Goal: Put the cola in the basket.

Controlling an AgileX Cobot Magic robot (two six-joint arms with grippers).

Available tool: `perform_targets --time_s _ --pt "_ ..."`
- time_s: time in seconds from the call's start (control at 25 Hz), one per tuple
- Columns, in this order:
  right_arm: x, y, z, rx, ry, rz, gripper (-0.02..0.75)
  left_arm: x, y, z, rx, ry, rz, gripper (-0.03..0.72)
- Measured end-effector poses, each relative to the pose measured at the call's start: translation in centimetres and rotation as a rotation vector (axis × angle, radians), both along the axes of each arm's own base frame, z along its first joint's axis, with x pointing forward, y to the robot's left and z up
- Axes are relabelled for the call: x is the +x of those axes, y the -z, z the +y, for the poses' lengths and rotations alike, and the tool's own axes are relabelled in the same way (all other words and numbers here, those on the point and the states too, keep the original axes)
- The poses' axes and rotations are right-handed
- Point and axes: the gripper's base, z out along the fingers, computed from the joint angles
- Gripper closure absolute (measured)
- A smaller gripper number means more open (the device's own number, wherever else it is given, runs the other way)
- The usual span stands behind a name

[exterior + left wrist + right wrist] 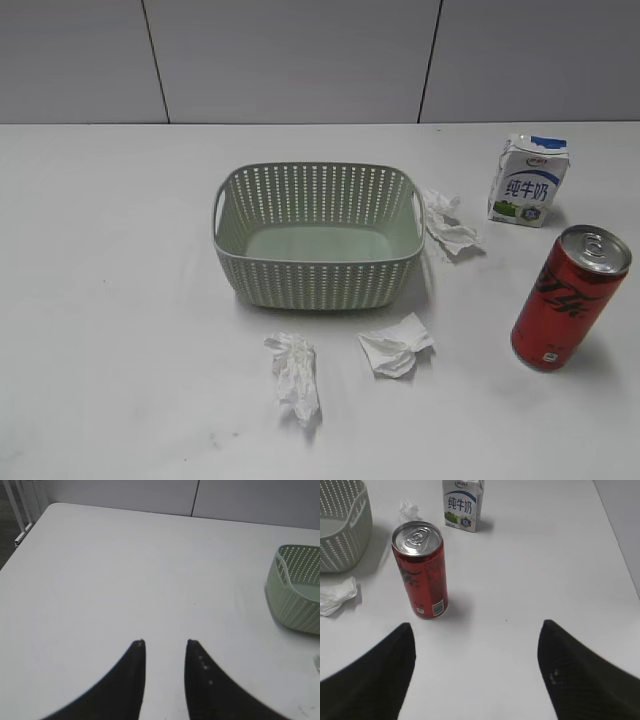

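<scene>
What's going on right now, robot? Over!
Right gripper open, empty, short of the cola. Left gripper narrow gap, idle. Cola upright on table, outside the basket. Crumpled tissue lies between them.

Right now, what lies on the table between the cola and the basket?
In the exterior view, one crumpled tissue lies between the cola and the basket, near the basket's front right corner.
</scene>
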Motion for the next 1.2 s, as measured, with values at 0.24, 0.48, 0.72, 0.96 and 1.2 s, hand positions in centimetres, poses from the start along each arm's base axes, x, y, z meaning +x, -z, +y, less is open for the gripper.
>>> perform_targets --time_s 0.24,0.48,0.72,0.96,1.2 --pt "3.5 -2.9 0.5 0.073 0.006 0.138 0.142 0.0 0.0 0.0 0.000 0.000 0.000 0.471" --pt "8.4 -3.9 1.3 0.127 -0.008 0.371 0.076 0.0 0.0 0.0 0.000 0.000 0.000 0.471" --pt "14.1 -3.7 1.9 0.127 -0.010 0.543 0.076 0.0 0.0 0.0 0.000 0.000 0.000 0.471" --pt "18.9 -2.0 4.7 0.079 -0.109 0.708 0.080 0.0 0.0 0.0 -0.001 0.000 0.000 0.471" --pt "21.9 -0.4 6.9 0.050 -0.155 0.798 0.081 0.0 0.0 0.0 -0.001 0.000 0.000 0.471"
